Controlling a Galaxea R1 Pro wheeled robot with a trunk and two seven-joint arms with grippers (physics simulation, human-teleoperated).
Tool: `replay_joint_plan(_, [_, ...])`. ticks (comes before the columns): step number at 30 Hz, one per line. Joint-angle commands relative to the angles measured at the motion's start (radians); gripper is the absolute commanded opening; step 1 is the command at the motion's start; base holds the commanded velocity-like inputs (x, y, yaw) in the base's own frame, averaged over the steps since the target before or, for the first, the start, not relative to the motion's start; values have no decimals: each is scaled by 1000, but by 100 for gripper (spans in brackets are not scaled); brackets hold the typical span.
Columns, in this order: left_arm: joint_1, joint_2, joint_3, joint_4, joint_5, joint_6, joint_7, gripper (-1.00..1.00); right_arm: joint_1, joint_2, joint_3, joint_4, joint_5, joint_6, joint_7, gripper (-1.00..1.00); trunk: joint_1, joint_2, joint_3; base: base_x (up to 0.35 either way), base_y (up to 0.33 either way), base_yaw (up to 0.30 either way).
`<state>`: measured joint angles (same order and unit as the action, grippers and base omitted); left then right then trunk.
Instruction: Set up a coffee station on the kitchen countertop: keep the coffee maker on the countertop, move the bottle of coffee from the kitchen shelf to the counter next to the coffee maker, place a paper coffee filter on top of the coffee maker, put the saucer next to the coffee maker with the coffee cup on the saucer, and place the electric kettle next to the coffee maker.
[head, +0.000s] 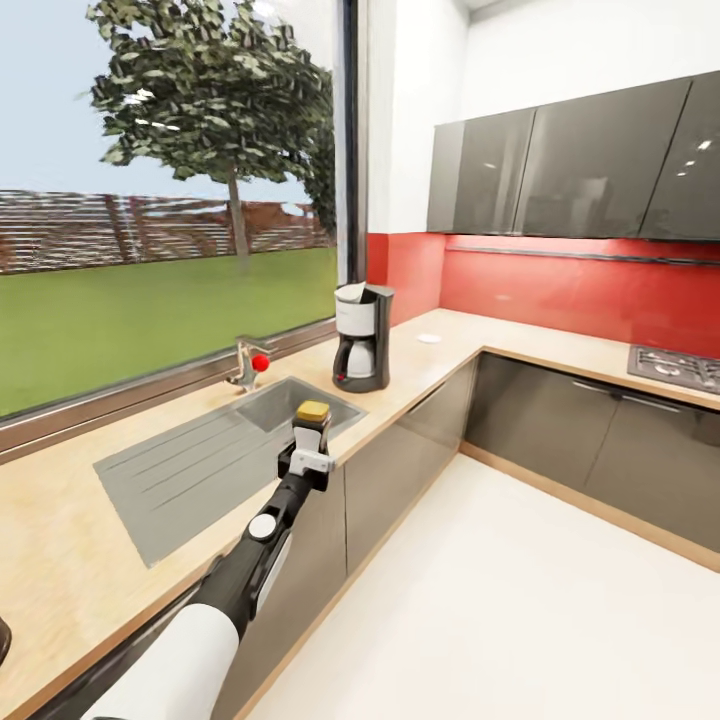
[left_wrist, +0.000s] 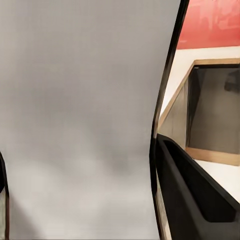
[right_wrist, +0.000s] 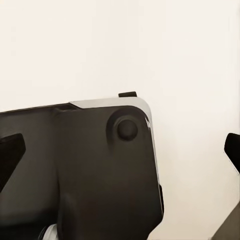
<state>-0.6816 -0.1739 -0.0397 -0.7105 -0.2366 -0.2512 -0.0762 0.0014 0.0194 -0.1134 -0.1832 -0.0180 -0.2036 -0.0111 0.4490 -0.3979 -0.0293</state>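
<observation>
1. One left arm reaches out over the front edge of the counter (head: 70, 520). Its left end effector (head: 311, 440) is clamped on one bottle of coffee (head: 313, 418) with a yellow lid. The bottle stands upright, held in the air at the front edge of the sink.
2. In the left wrist view, a big gray shape sits right between the black fingers (left_wrist: 190, 200).
3. One gray sink (head: 285, 402) is set in the counter, with a ribbed draining board to its left.
4. One faucet (head: 244, 365) with a red knob stands behind the sink, by the big window (head: 170, 200).
5. One coffee maker (head: 363, 337) stands on the counter just right of the sink. A white paper coffee filter (head: 350, 292) sits on its top.
6. One small white round thing (head: 428, 338) lies on the counter in the corner, past the coffee maker. I cannot tell what it is.
7. One stove top (head: 680, 367) sits far right. Dark cabinets (head: 570, 170) hang above a red wall.
8. The right wrist view shows a black robot part (right_wrist: 80, 170) and the pale floor. The right end effector (right_wrist: 120, 150) has its dark tips at each edge, far apart.
</observation>
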Motion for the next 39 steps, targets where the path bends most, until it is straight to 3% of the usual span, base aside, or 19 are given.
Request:
replay_joint_plan(1, [-1, -1, 2, 0, -9, -4, -2, -100, 0, 1, -5, -1, -2, -2, 0, 100, 1, -2, -2, 243, -166, 0])
replay_joint_plan(39, [0, -1, 4, 2, 7, -6, 0, -100, 0, 1, 1, -1, 3, -3, 0, 100, 1, -2, -1, 243, -166, -30])
